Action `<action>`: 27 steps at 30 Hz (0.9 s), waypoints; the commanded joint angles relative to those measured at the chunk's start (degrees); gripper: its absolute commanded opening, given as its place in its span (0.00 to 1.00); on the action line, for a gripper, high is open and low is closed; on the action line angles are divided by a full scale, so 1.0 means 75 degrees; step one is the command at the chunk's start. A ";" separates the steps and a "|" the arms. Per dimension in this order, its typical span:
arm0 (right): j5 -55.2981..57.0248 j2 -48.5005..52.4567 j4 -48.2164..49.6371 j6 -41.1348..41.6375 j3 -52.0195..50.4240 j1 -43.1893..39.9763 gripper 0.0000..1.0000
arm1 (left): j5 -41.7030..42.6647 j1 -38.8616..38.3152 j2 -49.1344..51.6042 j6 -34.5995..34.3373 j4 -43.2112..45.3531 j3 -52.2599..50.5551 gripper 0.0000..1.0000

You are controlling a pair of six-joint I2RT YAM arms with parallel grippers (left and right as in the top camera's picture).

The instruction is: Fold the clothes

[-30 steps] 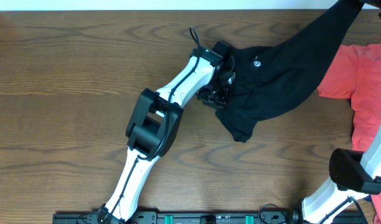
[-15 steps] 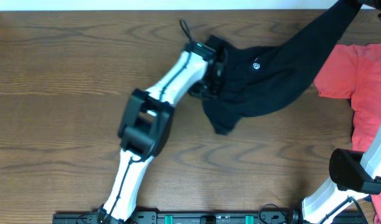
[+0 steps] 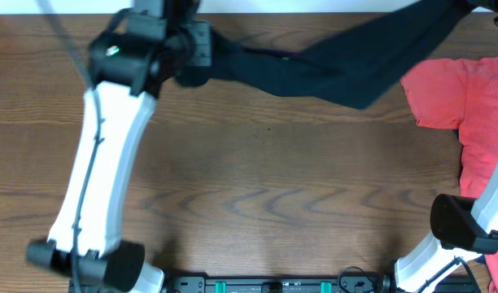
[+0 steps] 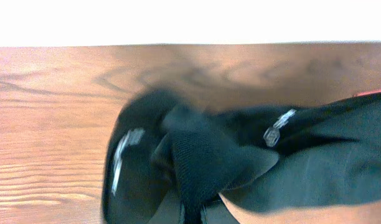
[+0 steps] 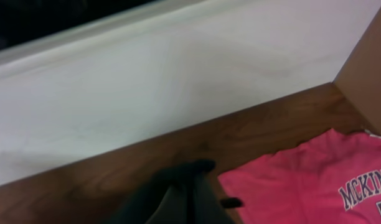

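Observation:
A black garment (image 3: 338, 65) hangs stretched in the air across the back of the table, between my two grippers. My left gripper (image 3: 202, 50) is shut on its left end at the back left. In the left wrist view the bunched black cloth (image 4: 240, 162), with a small white logo, fills the jaws (image 4: 197, 208). My right gripper (image 5: 190, 186) is shut on the garment's other end (image 5: 178, 177), at the back right corner in the overhead view (image 3: 456, 6). A red T-shirt (image 3: 469, 106) lies flat at the right, its lettering showing in the right wrist view (image 5: 302, 180).
The wooden table (image 3: 273, 179) ends at a white wall (image 5: 178, 81) along the back. My right arm's base (image 3: 465, 228) stands at the front right, over the red shirt's lower part. A black rail (image 3: 265, 285) runs along the front edge.
My left arm has lifted and swung to the back left, pulling the black garment's end off the table. The garment went from hanging from my right gripper, its lower end at the middle, to a taut band in the air.

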 commanded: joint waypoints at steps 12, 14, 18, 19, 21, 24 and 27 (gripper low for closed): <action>-0.1075 0.0012 0.0344 0.0903 0.0044 -0.1990 0.01 | -0.0962 0.0784 -0.0749 0.0364 0.0050 0.0073 0.06; -0.1460 0.0012 0.0315 0.0959 0.0044 -0.2241 0.01 | -0.0985 0.0793 -0.0749 0.0385 0.0052 0.0073 0.06; -0.2157 0.0012 0.0256 0.0959 0.0044 -0.2495 0.01 | -0.0985 0.0793 -0.0749 0.0385 0.0055 0.0073 0.06; -0.2282 0.0012 0.0230 0.0959 0.0044 -0.2495 0.01 | -0.0985 0.0793 -0.0749 0.0385 0.0058 0.0073 0.06; -0.2486 0.0012 0.0181 0.0953 0.0044 -0.2486 0.01 | -0.0985 0.0793 -0.0749 0.0385 0.0073 0.0073 0.06; -0.2579 0.0012 0.0052 0.0863 0.0041 -0.2381 0.01 | -0.0985 0.0793 -0.0749 0.0385 0.0052 0.0073 0.06; -0.2579 0.0070 -0.0076 0.0755 0.0035 -0.2165 0.01 | -0.0982 0.0793 -0.0746 0.0385 0.0026 0.0073 0.06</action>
